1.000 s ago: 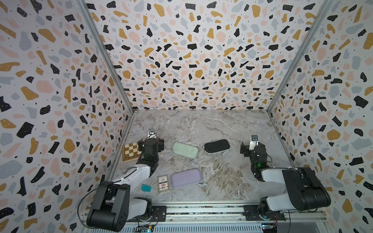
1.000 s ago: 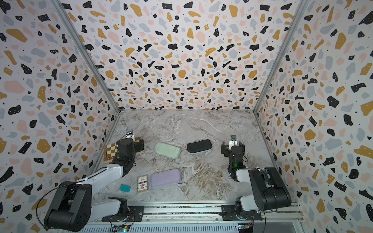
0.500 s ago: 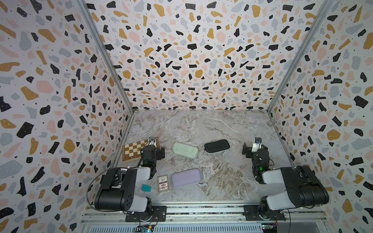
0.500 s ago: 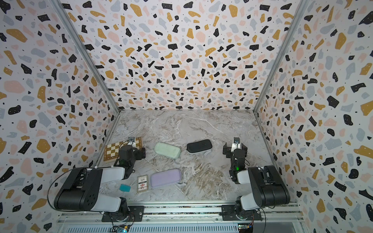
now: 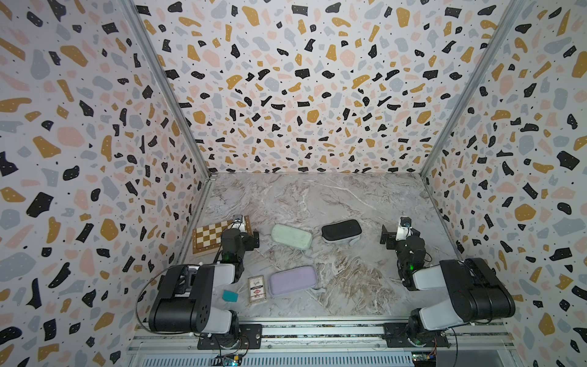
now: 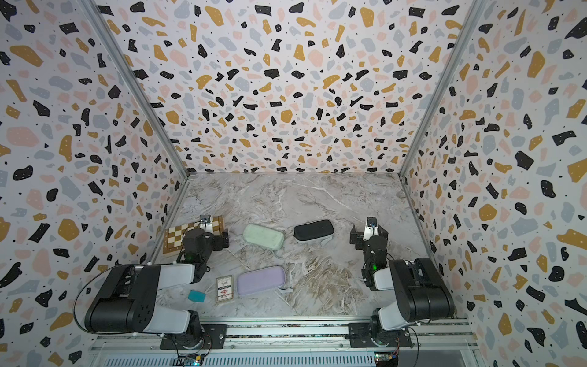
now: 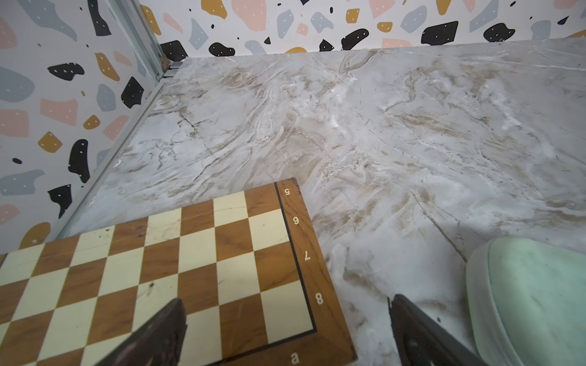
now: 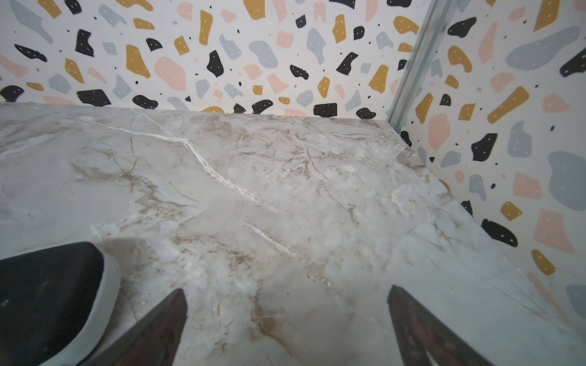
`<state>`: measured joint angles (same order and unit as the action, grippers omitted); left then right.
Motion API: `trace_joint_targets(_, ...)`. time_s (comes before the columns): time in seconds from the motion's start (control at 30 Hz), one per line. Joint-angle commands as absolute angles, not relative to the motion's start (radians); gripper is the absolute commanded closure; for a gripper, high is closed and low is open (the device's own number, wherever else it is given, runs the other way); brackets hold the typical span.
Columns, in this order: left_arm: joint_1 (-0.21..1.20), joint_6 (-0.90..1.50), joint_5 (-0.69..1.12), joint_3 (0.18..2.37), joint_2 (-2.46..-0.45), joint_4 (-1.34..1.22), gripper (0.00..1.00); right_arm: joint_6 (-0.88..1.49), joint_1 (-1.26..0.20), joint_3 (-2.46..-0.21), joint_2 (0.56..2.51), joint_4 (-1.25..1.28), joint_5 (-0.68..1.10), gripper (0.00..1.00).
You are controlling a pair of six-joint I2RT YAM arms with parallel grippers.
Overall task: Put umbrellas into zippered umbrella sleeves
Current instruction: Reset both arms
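Three zippered umbrella sleeves lie shut on the marble floor in both top views: mint green [image 5: 291,236] [image 6: 263,236], black [image 5: 341,231] [image 6: 313,230], and lilac [image 5: 293,280] [image 6: 261,280] nearer the front. No umbrellas are in view. My left gripper [image 5: 244,235] [image 6: 212,237] [image 7: 285,302] is open and empty, straddling the chessboard's corner, with the mint sleeve [image 7: 532,301] just beside one finger. My right gripper [image 5: 399,235] [image 6: 369,236] [image 8: 287,291] is open and empty over bare marble, right of the black sleeve [image 8: 47,301].
A checkered wooden chessboard box [image 5: 209,236] [image 7: 158,269] sits against the left wall. A card deck [image 5: 256,288] and a small teal piece [image 5: 230,295] lie near the front, left of the lilac sleeve. Patterned walls close in three sides.
The left arm has folded back and its upper links have risen, uncovering more of the chessboard. The right arm shifted only slightly. The sleeves have not moved.
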<state>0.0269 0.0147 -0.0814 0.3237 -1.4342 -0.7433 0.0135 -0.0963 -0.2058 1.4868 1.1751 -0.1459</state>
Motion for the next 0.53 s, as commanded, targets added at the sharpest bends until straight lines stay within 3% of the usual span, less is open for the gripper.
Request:
trace_joint_targets(0.0,0.020,0.019,-0.063,0.347,-1.420,-0.779,0.01,0.007,-0.094,-0.199,1.478,1.214,-0.127,0.00)
trace_joint_targets(0.5,0.020,0.019,-0.063,0.345,-1.420,-0.779,0.01,0.004,-0.092,-0.200,1.476,1.210,-0.118,0.00)
